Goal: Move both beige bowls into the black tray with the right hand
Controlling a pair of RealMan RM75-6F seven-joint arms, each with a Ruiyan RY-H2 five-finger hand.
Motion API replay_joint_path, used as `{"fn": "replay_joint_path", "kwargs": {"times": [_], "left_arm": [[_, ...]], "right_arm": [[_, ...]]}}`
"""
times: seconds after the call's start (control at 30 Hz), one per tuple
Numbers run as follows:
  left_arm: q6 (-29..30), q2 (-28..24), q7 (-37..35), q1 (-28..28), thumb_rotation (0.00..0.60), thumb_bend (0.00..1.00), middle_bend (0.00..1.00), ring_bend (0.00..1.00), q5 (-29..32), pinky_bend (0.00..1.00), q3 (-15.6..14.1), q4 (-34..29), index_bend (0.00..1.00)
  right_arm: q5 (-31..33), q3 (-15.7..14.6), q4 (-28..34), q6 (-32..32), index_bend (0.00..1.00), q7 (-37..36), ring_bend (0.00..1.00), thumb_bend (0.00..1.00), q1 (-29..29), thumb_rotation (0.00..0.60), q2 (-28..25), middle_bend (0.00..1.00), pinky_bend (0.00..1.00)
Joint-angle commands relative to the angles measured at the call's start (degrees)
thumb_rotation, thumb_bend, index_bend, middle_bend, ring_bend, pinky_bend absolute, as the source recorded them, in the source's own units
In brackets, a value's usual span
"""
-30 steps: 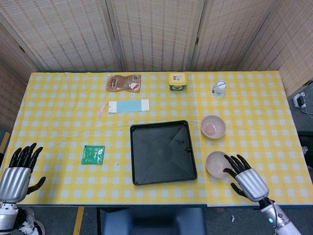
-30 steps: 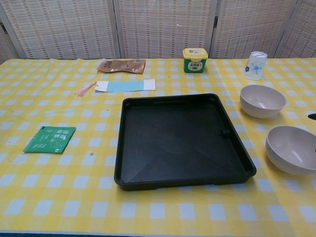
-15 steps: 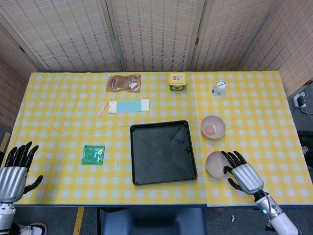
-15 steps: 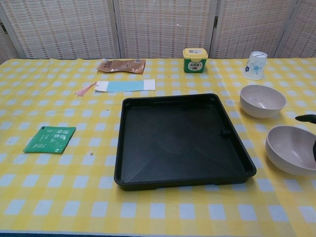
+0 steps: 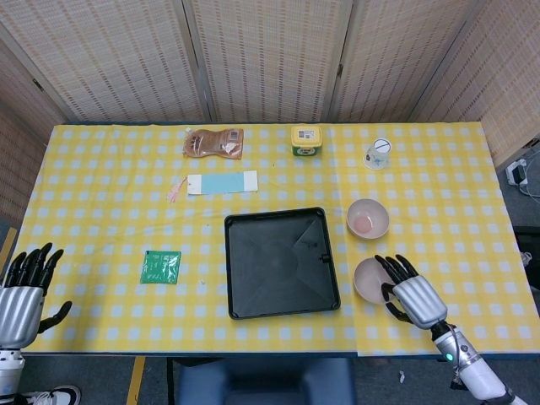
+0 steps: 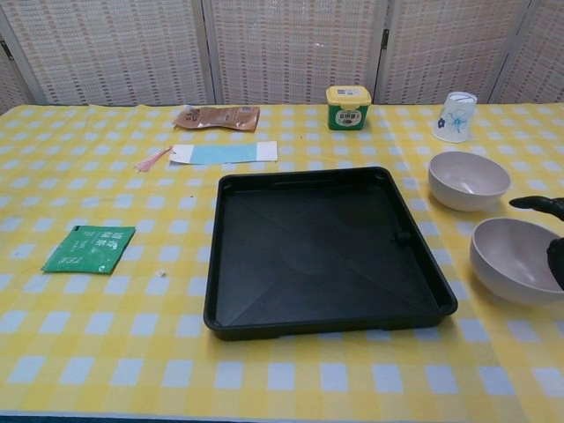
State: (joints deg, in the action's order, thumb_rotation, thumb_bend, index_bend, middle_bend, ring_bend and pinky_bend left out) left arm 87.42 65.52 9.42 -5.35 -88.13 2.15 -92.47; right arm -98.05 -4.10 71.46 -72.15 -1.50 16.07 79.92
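near bowl: beige, upright on tabletop, just right of black tray front right corner; not yet in tray
far bowl: beige, upright, behind near bowl, apart from it, right of tray rear half; untouched
black tray: holds no bowl yet; small knob on inner right wall nearest the bowls
right hand: over right side of near bowl, fingers spread across rim; cannot tell whether grip is closed or bowl lifted
step in hand: grasping near bowl
doing it well: pinch rim wall, thumb outside and fingers inside; lift clear of tray lip before moving left; set down toward tray left or front, leaving room for second bowl
risk: smooth rounded wall likely to slide or tip if pressed from one side only
left hand: at front left tabletop edge, fingers apart, holding nothing
clutter: green packet, blue strip, cup, all well apart from path
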Motion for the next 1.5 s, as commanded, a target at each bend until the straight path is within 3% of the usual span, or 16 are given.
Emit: {"fn": "replay_joint_path", "kwargs": {"times": [0.03,0.27,0.4,0.6,0.8,1.03,1.1,1.3,1.5], "left_arm": [[-0.2,0.0,-0.1,0.0,0.600,0.28,0.00,0.00,0.2,0.00,0.0,0.0,0.00],[0.0,-0.2,-0.6,0.0,0.600,0.28,0.00,0.00,-0.5,0.00,-0.3,-0.4,0.00],[0.2,-0.4,-1.1,0.1,0.600,0.28,0.00,0.00,-0.7,0.00,-0.3,-0.5,0.00],[0.2,-1.2,-2.3,0.2,0.600,0.28,0.00,0.00,1.0,0.00,0.6,-0.4,0.00],[0.6,-1.9,-3.4,0.5,0.600,0.28,0.00,0.00,0.4,0.00,0.3,-0.7,0.00],[1.5,-2.4,-4.5,1.0,0.600,0.28,0.00,0.00,0.1,0.00,0.3,-0.7,0.00],[1.6,-2.5,-4.8,1.1,0.600,0.28,0.00,0.00,0.1,0.00,0.3,-0.6,0.00],[1.7,-3.0,-6.0,1.2,0.600,0.28,0.00,0.00,0.3,0.00,0.5,-0.5,0.00],[1.4,-3.0,-6.1,1.1,0.600,0.28,0.00,0.00,0.3,0.00,0.5,-0.3,0.00]], "right_arm": [[-1.4,0.6,-0.1,-3.8,0.63,2.4,0.00,0.45,-0.5,0.600,0.1,0.00,0.00],[-3.6,1.7,2.7,-7.2,0.63,4.3,0.00,0.45,0.6,0.600,-1.2,0.00,0.00],[-3.8,3.0,4.2,-3.6,0.63,7.5,0.00,0.45,3.7,0.600,-0.6,0.00,0.00],[-0.5,6.7,5.6,4.7,0.63,6.7,0.00,0.45,10.2,0.600,2.4,0.00,0.00],[1.6,8.2,2.7,11.0,0.59,5.2,0.00,0.45,15.5,0.600,7.9,0.00,0.00],[2.3,8.7,-1.7,13.8,0.58,4.5,0.00,0.45,19.5,0.600,13.4,0.00,0.00],[3.2,8.9,-3.0,14.6,0.53,3.8,0.00,0.45,20.2,0.600,14.6,0.00,0.00],[3.8,8.2,-5.3,14.8,0.26,1.8,0.00,0.45,21.2,0.600,16.5,0.00,0.00],[4.2,7.5,-3.4,12.2,0.01,3.6,0.00,0.45,20.2,0.600,14.8,0.00,0.00]]}}
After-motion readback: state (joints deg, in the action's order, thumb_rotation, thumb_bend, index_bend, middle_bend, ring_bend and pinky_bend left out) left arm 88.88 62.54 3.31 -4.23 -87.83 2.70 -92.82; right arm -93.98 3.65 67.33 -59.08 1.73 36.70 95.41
